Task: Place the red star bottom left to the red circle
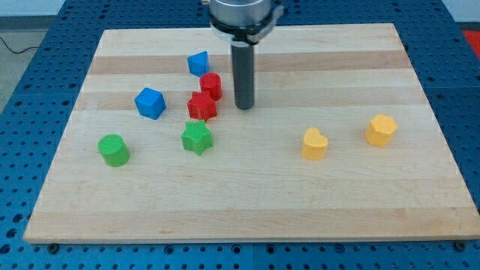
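**A:** My tip (244,107) — where does it stand, and in what state?

**B:** It is the lower end of a straight dark rod hanging from a grey mount at the view's top. It is a bare rod end with nothing to spread, press together or pinch, and it carries nothing. It sits on the wooden board (247,202), just to the view's right of the two red blocks, with a narrow strip of bare wood between it and them.

**A:** And the task's things?

**B:** The red circle (211,85) lies left of the rod's shaft. The red star (202,106) lies just below and slightly to the left of it; the two look to be touching or nearly so, though I cannot tell which.

**A:** The neighbouring blocks?

**B:** A small blue block (198,63), of irregular shape, lies just above the red circle. A blue cube (150,103) lies to the left of the red star, apart from it. A green star (196,138) lies just below the red star. A green cylinder (113,150) stands further toward the view's left.

**A:** And on the right?

**B:** A yellow heart (314,143) and a yellow hexagonal block (381,130), well apart from the cluster.
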Controlling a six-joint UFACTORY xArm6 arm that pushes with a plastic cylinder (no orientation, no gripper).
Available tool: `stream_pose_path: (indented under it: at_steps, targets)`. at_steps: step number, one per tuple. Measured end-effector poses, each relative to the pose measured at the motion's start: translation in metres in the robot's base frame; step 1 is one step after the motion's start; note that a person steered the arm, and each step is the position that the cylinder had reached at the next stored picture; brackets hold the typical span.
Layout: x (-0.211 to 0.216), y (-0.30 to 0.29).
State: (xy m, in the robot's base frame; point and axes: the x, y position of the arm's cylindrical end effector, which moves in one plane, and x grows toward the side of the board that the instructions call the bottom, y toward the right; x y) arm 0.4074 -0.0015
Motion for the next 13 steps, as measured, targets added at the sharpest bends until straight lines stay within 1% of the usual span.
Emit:
stream_pose_path:
  at_steps: [1, 2, 3, 5, 6, 7, 8, 9, 10, 13]
  targets:
    - [0.036, -0.026]
    - [0.062, -0.07]
    - [0.058, -0.09]
    - [0.024, -0.08]
    - [0.023, -0.08]
    - [0.048, -0.072]
    - [0.048, -0.021]
    - [0.028, 0.025]
    - [0.019, 0.015]
    - [0.003, -0.084]
